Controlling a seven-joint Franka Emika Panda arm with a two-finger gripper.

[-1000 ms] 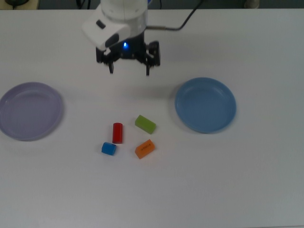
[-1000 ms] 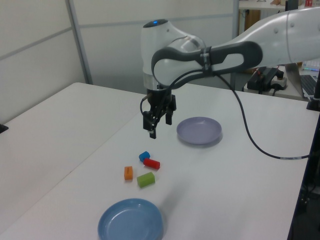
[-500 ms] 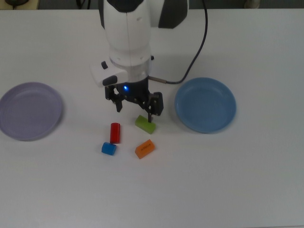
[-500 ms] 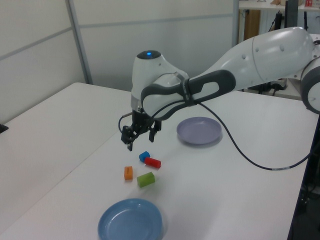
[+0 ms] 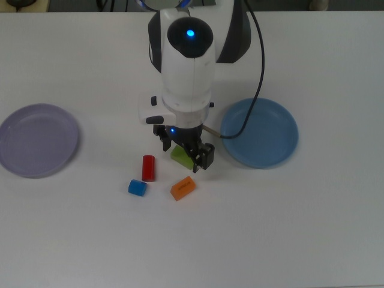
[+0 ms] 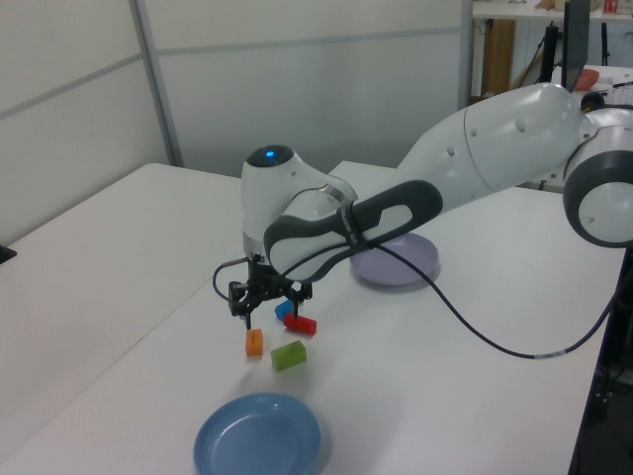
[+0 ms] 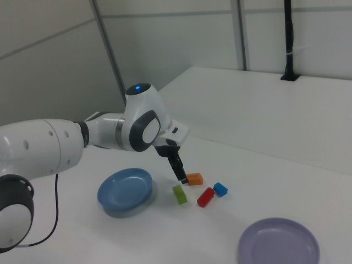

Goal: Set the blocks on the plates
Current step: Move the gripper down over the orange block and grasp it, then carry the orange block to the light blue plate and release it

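Gripper (image 5: 183, 150) low above the green bar (image 5: 180, 155), fingers spread, holding nothing. All four blocks lie loose on the table (image 5: 288, 228) between the lavender plate (image 5: 37, 139) and blue plate (image 5: 260, 132), both plates bare.

We see a white table (image 5: 312, 228) that carries everything. On it lie two plates, a lavender plate (image 5: 37, 140) at the top view's left and a blue plate (image 5: 261, 133) at the top view's right. Between them lie four blocks near each other: a red cylinder (image 5: 147, 167), a blue block (image 5: 137, 188), a green bar (image 5: 180, 155) and an orange bar (image 5: 183, 188).
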